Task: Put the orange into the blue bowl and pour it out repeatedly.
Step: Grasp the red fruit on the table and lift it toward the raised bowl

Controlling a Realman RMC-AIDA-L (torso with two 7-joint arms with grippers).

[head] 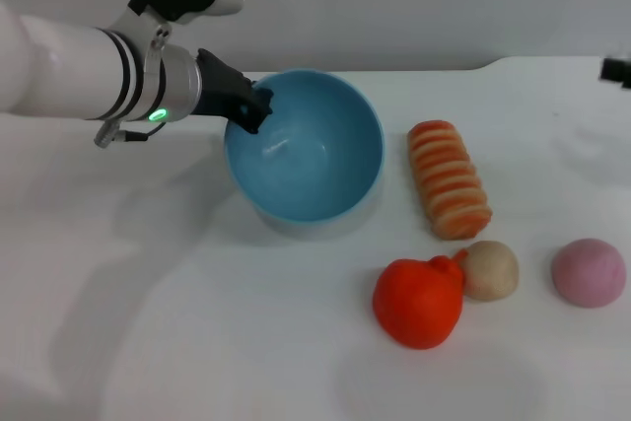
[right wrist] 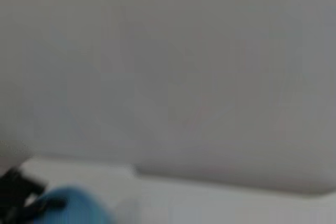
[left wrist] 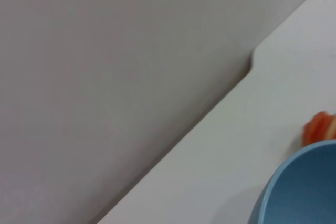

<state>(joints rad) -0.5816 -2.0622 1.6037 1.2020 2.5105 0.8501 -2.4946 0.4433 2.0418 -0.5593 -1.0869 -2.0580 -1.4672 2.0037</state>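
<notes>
The blue bowl (head: 306, 155) is tilted on the white table, its empty inside facing front. My left gripper (head: 254, 105) is shut on the bowl's left rim. The orange (head: 419, 301) lies on the table in front of and to the right of the bowl, outside it. The left wrist view shows part of the bowl's rim (left wrist: 302, 187). The right wrist view shows the bowl (right wrist: 73, 205) blurred, with the left gripper (right wrist: 21, 192) beside it. Only a dark bit of my right gripper (head: 616, 69) shows at the far right edge, away from everything.
A striped orange-and-cream bread loaf (head: 449, 179) lies right of the bowl, also in the left wrist view (left wrist: 321, 127). A beige ball (head: 491, 269) touches the orange's right side. A pink ball (head: 588, 271) lies farther right. A grey wall runs behind the table.
</notes>
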